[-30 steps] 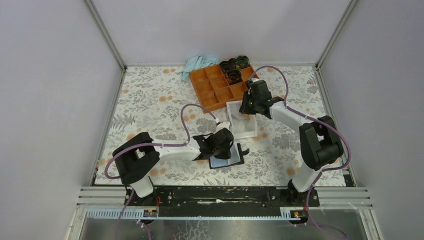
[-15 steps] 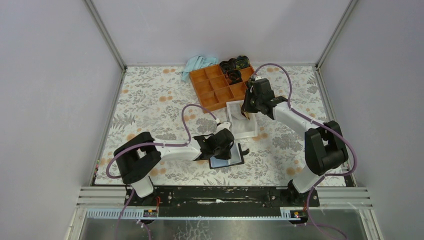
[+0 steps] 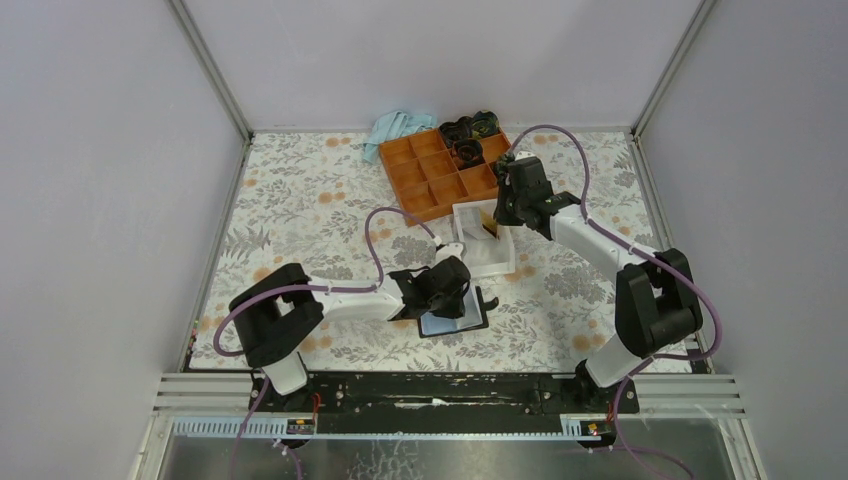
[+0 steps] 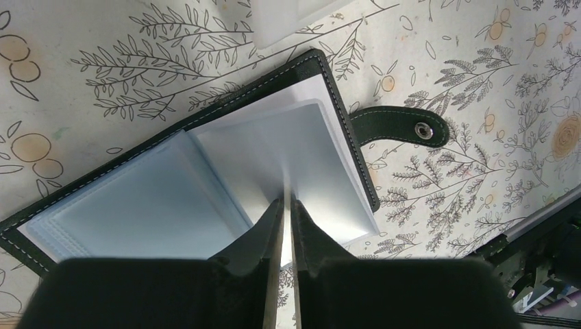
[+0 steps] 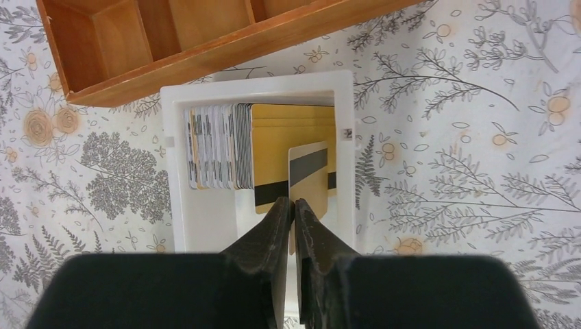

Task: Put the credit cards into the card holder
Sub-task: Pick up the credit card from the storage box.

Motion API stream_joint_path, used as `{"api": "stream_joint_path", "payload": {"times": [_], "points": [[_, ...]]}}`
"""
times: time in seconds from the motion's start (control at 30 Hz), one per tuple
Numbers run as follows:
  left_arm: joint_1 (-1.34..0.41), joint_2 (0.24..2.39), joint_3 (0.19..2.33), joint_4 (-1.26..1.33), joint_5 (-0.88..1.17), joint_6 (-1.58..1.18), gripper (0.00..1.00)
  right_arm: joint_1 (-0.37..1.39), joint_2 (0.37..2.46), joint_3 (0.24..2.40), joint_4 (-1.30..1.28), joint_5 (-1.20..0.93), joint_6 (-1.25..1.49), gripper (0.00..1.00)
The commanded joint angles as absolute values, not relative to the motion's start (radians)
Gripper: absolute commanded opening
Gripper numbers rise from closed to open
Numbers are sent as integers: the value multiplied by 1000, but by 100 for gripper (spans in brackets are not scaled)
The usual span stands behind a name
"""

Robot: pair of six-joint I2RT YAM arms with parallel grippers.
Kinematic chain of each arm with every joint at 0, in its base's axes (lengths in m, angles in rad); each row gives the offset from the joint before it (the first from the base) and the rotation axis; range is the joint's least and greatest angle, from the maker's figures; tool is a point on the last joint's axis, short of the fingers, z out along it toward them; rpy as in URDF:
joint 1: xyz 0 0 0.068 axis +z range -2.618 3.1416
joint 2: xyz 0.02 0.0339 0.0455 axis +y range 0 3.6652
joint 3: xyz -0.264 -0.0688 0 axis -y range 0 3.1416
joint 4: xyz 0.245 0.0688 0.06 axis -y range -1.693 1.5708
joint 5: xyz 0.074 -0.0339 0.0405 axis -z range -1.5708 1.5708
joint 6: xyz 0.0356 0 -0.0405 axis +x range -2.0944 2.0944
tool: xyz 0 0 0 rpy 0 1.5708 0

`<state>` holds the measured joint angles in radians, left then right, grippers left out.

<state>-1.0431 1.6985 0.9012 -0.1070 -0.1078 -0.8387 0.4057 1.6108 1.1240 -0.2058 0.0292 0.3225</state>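
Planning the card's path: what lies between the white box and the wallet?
On the table, just a narrow strip of flowered cloth separates box and wallet, shown in the left wrist view.

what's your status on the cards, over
Left gripper shut on a sleeve of the open card holder. Right gripper shut on one credit card at the white box. Nothing seen between box and holder.

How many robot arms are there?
2. The left arm is at the open black wallet, fingers pinching it; the right arm is over the white box, fingers pinching a yellow card. None seem hidden.
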Motion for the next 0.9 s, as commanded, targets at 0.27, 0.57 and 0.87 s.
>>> {"api": "stream_joint_path", "payload": {"times": [0.27,0.57,0.87], "points": [[-1052,1704,945,-86,-149,-822,16,404,1515,1159,-293,203,248,6],[-1052,1682,976,-109,-196,-804,25,404,1437,1134,-275,216,259,0],[-1052,1608,994,-128,-257,-800,36,405,1318,1102,-262,129,320,0]]}}
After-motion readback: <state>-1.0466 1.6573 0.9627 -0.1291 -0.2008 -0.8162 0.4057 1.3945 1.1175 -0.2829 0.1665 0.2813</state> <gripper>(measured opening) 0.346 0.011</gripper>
